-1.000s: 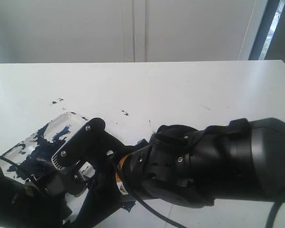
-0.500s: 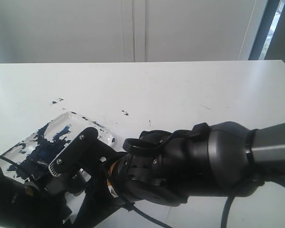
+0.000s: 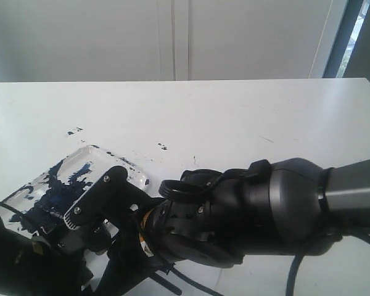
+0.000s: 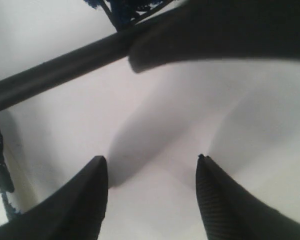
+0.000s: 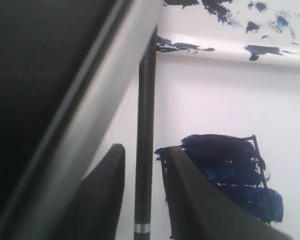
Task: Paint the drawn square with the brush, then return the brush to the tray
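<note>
Right tool point(image 5: 145, 149) spread, jaws just clear of the brush point(image 5: 146, 100), which runs between them toward the tray point(image 5: 215, 50) rim. Blue-filled drawn square point(image 5: 225, 175) just beside one jaw. Left tool point(image 4: 150, 158) spread too.

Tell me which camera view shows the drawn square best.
The right wrist view: the drawn square is close there, with its black outline visible and its inside mostly smeared dark blue. In the exterior view the arms hide it. The left wrist view shows only a dark blue scrap at its edge, not identifiable.
</note>
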You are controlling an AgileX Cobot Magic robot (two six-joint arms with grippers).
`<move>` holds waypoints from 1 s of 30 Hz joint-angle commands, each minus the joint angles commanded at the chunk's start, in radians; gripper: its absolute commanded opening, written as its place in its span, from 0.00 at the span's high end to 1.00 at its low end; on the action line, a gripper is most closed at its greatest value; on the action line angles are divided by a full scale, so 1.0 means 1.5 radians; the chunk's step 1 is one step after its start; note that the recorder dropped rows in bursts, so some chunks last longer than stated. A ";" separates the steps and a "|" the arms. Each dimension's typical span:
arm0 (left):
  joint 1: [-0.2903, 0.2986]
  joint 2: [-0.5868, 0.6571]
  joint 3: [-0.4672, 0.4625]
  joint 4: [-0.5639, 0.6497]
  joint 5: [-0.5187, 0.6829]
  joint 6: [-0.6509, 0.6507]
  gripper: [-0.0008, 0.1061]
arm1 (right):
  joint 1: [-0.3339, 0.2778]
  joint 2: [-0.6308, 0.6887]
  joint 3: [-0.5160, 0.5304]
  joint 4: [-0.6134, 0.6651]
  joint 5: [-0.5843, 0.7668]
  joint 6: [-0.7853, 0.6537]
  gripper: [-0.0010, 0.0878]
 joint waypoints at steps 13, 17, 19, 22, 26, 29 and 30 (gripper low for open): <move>0.000 0.000 0.017 0.000 -0.025 -0.004 0.45 | 0.000 -0.118 0.000 -0.086 0.095 0.000 0.62; 0.000 0.000 0.017 0.000 -0.037 -0.008 0.45 | 0.000 -0.170 0.000 -0.146 0.184 0.016 0.62; 0.000 -0.001 0.017 0.000 -0.037 -0.020 0.46 | 0.000 -0.198 0.000 -0.146 0.201 0.016 0.62; 0.000 -0.025 0.013 0.000 -0.016 -0.026 0.54 | 0.000 -0.252 0.000 -0.146 0.208 0.011 0.66; 0.000 -0.097 -0.022 0.007 0.032 -0.022 0.70 | 0.000 -0.321 0.000 -0.147 0.240 0.011 0.95; 0.000 -0.148 -0.063 0.035 0.071 -0.022 0.86 | 0.000 -0.374 0.000 -0.157 0.250 0.011 0.99; 0.000 -0.164 -0.074 0.036 0.080 -0.022 0.91 | 0.000 -0.389 0.000 -0.162 0.253 0.011 0.99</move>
